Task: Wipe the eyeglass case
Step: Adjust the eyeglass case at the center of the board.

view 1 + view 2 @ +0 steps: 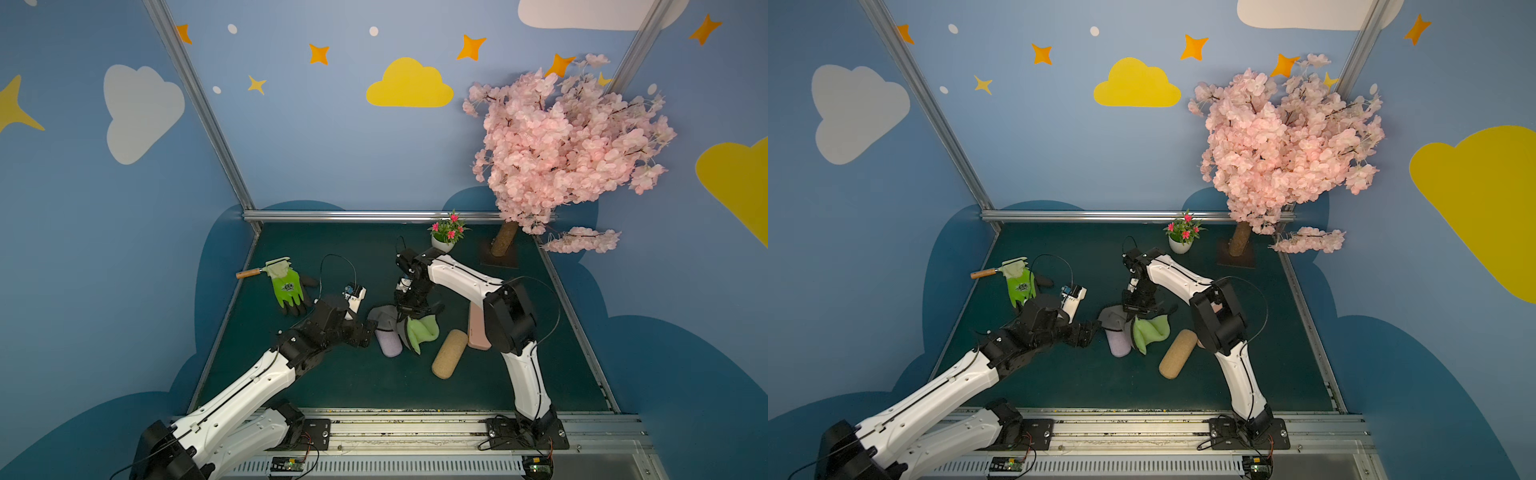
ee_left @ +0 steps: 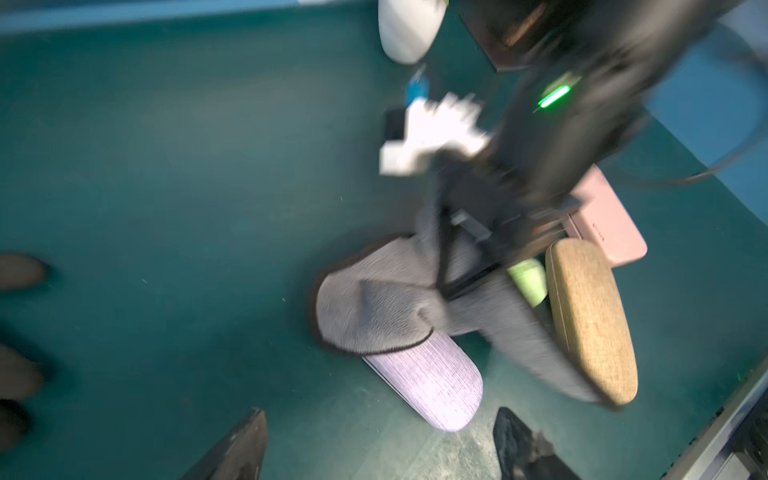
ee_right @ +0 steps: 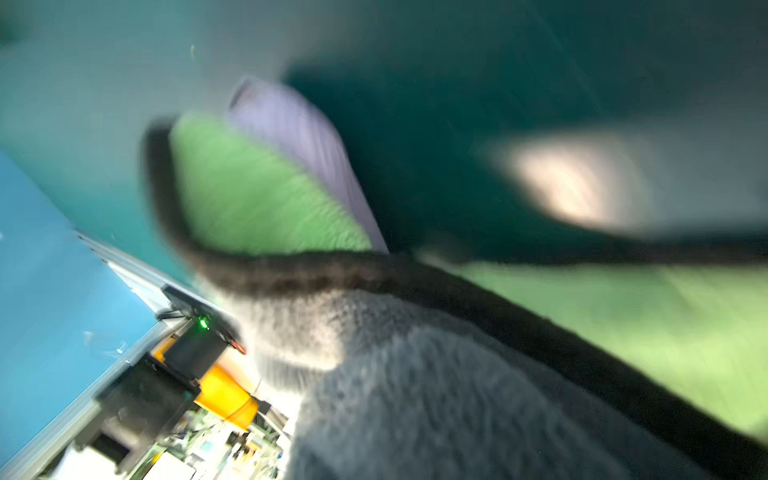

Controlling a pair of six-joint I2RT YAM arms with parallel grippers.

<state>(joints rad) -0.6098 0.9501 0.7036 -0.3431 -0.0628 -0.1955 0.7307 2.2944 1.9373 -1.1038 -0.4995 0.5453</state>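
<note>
Left hand: jaws apart with nothing between them, low over the counter. It sits just beside the lavender case, probably placed to steady it against the wiping.
Lavender case: most likely the one being wiped. It lies flat between the two hands, with its far end under the cloth and its near end bare.
Cloth: grey on one face and green on the other, bunched at the top so its folds drape over the case.
Right hand: clamped shut on the cloth's bunched top. The case lies just below it, toward the left arm.
Cork case: just beside the cloth, with no hand on it.
Pink case: farther right, partly hidden behind the right arm.
</note>
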